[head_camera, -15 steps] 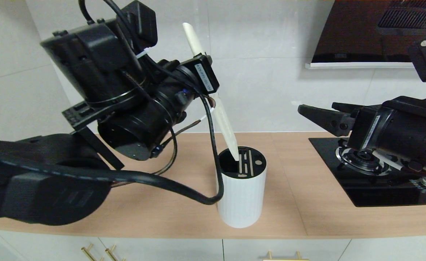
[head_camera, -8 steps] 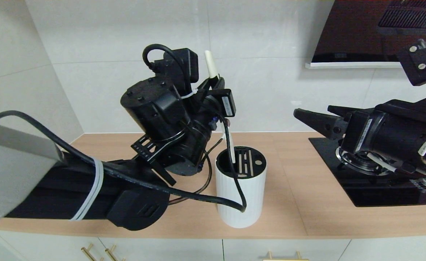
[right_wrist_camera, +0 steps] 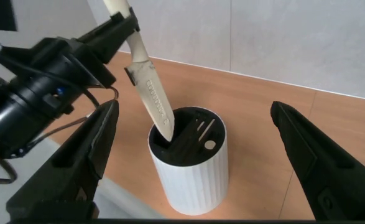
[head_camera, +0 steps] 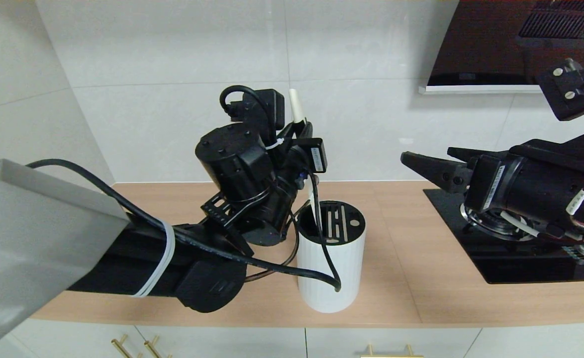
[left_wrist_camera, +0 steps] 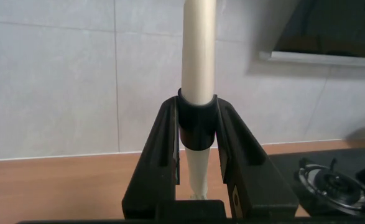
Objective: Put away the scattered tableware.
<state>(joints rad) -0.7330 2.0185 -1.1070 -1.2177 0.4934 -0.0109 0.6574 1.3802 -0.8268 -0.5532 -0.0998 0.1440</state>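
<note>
My left gripper [left_wrist_camera: 199, 115] is clamped on the knife [left_wrist_camera: 199, 50] at the dark collar where the pale handle meets the blade, handle pointing up past my fingers. Over the last second I have brought this arm down and away from the head camera, and the knife has come with it: then it leaned long and its tip only just reached the mouth of the holder [head_camera: 331, 268]; now it stands steeper and sits lower, with most of the blade showing between my fingers and the holder's top. I judge the insertion has only just begun, since from the right wrist most of the blade is still above the rim and leaning, so more lowering is needed before I let go. The holder is a white ribbed cylinder standing upright on the counter [head_camera: 396, 278], near the front edge and beside the hob [head_camera: 521, 258]. Its top has a wide dark opening on one side, narrow slots and a small round hole; the knife tip goes into the wide opening, not a slot. I cannot tell what else is inside, as it is dark. My right gripper [head_camera: 427, 154] hangs above the hob, fingers spread and empty
</note>
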